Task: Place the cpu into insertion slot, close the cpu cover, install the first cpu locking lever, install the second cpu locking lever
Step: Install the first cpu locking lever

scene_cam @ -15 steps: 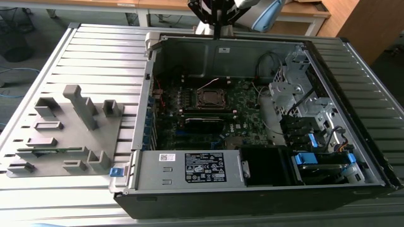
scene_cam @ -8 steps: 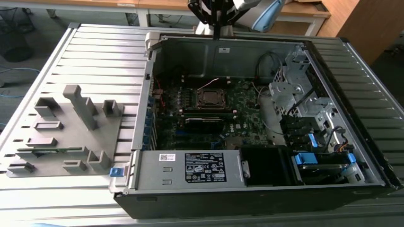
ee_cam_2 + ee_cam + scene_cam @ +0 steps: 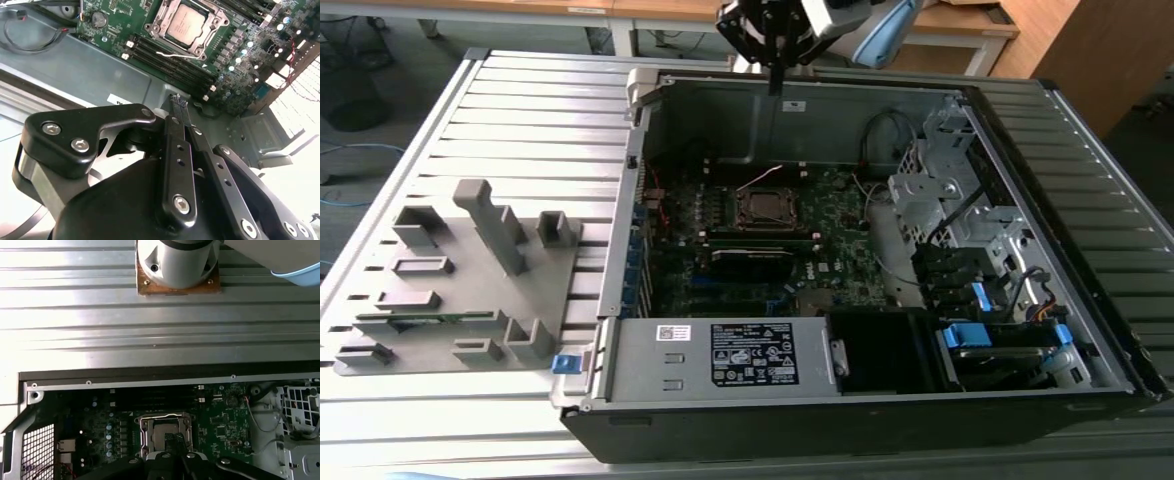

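**A:** Where is the end effector, and how is it set?

**B:** The end effector (image 3: pixel 775 90) hangs over one wall of an open computer case (image 3: pixel 707 115), which lies on a slatted metal bench (image 3: pixel 520 120). In the second wrist view its two black fingers (image 3: pixel 176 150) are drawn tight together in a narrow pinch.

**A:** And the cpu?

**B:** It is below the end effector, well apart from its tips. The cpu (image 3: pixel 186 25), a dull silver square, sits in the insertion slot (image 3: pixel 765 208) on the green circuit board (image 3: pixel 117 17). The cpu cover (image 3: pixel 161 21) lies flat around it, with its window framing the chip's face.

**A:** What lies between the tips and the slot?

**B:** Long black memory slots (image 3: pixel 170 60) lie there. A thin pale rod (image 3: pixel 177 54) runs along the slot's edge nearer the end effector. I cannot tell whether it is latched.

**A:** Is anything else on the bench?

**B:** A grey fixture (image 3: pixel 480 260) with upright blocks stands beside the case, well apart from the end effector.
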{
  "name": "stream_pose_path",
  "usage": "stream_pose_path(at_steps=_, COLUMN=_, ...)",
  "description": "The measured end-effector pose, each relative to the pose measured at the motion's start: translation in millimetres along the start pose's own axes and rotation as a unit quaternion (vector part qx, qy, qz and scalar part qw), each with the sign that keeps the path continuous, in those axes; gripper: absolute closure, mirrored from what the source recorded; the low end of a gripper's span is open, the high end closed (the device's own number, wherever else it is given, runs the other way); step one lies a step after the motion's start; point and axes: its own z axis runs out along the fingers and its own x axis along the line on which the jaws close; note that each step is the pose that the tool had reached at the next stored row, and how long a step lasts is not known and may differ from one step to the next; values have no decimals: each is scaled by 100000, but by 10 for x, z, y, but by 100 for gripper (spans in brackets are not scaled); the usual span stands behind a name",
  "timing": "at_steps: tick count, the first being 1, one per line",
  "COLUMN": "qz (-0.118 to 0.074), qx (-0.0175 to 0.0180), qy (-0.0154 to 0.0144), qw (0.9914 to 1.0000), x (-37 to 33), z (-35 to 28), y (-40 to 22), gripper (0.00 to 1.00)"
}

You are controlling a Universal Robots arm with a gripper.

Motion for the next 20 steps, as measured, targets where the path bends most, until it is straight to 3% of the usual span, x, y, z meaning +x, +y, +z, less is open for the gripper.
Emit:
stream_pose_path(at_steps=4, qz=-4, qx=8, qy=-4, qw=100000, x=4, z=60, y=-8, gripper=90)
stream_pose_path(at_steps=13, qz=-3, qx=9, qy=-10, qw=100000, x=5, z=67, y=-9, gripper=90)
stream_pose_path(at_steps=20, qz=-3, qx=19, qy=-6, qw=100000, x=9, z=127, y=-18, gripper=90)
